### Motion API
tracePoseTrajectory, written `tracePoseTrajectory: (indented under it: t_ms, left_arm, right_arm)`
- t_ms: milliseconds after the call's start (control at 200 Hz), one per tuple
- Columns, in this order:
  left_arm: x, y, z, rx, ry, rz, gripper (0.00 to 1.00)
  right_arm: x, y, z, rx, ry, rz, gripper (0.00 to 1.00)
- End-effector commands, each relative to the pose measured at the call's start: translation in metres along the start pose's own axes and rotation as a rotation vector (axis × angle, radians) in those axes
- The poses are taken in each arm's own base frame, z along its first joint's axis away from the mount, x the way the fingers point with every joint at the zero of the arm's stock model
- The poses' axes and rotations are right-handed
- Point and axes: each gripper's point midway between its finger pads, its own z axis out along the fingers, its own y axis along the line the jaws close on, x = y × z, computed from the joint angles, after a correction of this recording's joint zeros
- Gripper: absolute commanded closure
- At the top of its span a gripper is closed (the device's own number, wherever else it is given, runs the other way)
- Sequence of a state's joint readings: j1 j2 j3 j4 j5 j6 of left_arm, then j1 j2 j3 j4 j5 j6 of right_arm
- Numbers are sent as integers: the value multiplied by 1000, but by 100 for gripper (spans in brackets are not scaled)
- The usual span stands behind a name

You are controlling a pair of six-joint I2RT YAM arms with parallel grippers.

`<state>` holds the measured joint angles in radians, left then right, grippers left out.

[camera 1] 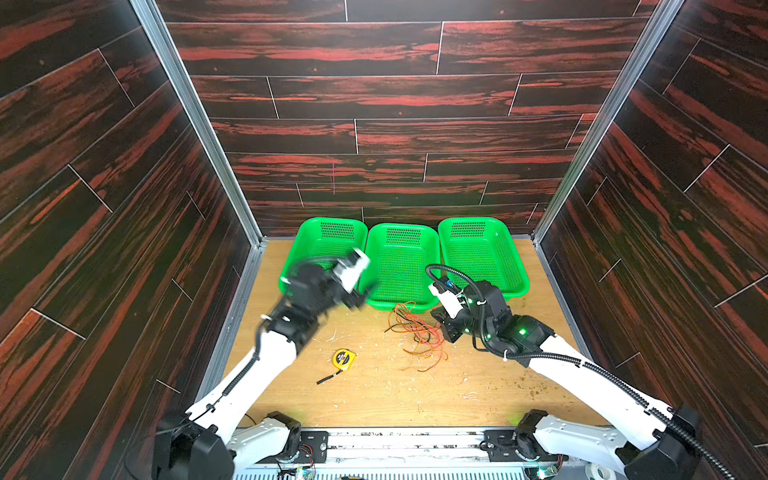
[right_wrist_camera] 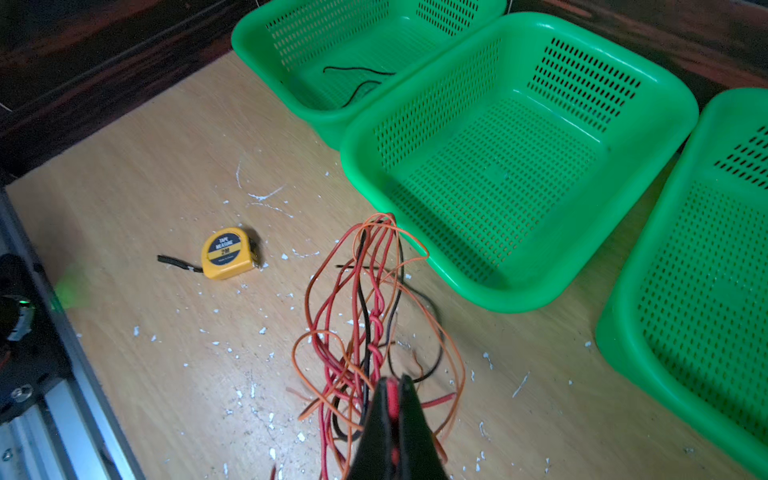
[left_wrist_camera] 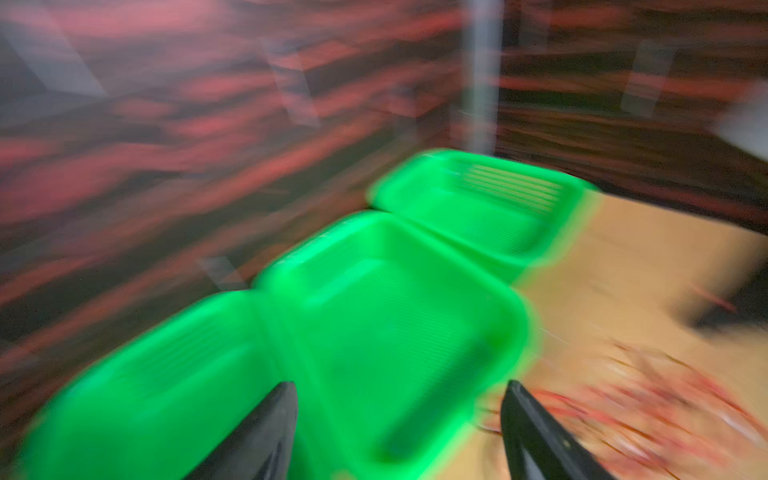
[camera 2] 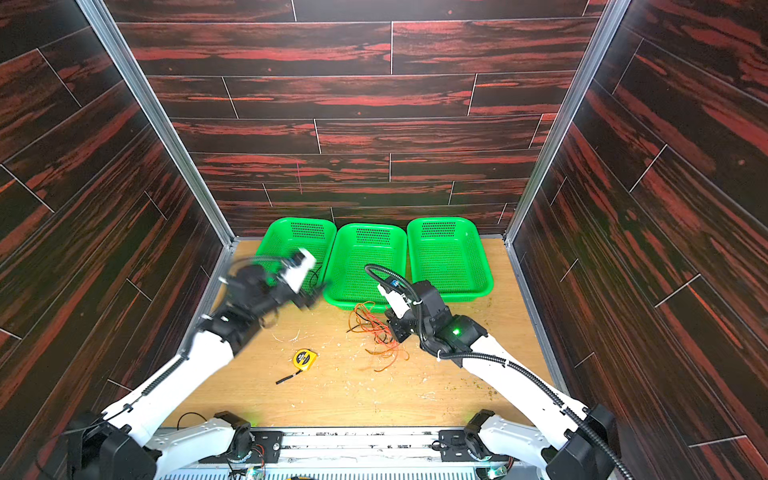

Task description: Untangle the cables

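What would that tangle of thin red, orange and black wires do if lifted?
Probably floppy: the wire tangle curls in loose loops with no fixed shape. Likely very light, since every strand is thin. It may rise as one clump, because red strands near the shut right gripper are twisted together.

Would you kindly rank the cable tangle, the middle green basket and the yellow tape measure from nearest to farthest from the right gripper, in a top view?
1. cable tangle: held in the shut right gripper.
2. middle green basket: just behind the tangle.
3. yellow tape measure: farthest, off to the left.
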<state>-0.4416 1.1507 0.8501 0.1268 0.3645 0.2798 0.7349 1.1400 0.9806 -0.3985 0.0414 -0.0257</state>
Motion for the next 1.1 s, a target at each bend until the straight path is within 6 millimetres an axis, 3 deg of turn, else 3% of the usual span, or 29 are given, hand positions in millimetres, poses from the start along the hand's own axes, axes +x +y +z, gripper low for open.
tracePoseTrajectory:
  t_ms: [0, 50, 180, 461, 756, 1097]
  left_arm:
    - [13, -43, 5, 125, 3, 73, 14]
    - [22, -50, 10, 126, 17, 71, 11]
    - [36, -46, 18, 77, 7, -64, 9]
    - [73, -48, 19, 55, 116, -228, 26]
    - [102, -34, 7, -88, 135, -371, 31]
    - [113, -39, 19, -66, 111, -481, 28]
  right_arm:
    - [1, 9, 5, -50, 29, -27, 100]
    - [5, 10, 7, -53, 40, -27, 100]
    - [11, 10, 11, -55, 30, -23, 100]
    - [4, 14, 6, -78, -58, -42, 100]
    - [-7, 14, 1, -69, -143, -66, 100]
    - [-15, 19, -3, -88, -222, -107, 100]
